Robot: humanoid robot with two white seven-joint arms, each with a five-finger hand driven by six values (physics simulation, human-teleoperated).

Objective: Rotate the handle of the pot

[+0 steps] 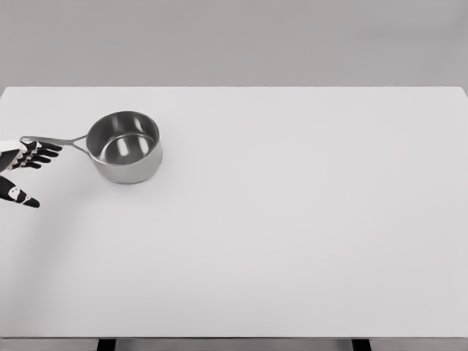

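Left hand (25, 164) spread by handle (51, 140) | pot (125, 146) upright on table (292, 219)

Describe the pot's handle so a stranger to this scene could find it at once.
Start at the white table and go to its far left part, where a steel pot stands upright. The handle is the thin metal bar pointing left from its rim, its tip at the left hand's fingers.

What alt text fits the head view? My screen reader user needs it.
A steel pot sits upright on the white table, its handle pointing left toward the robot's open left hand, fingers spread beside the handle tip. No right hand shows.
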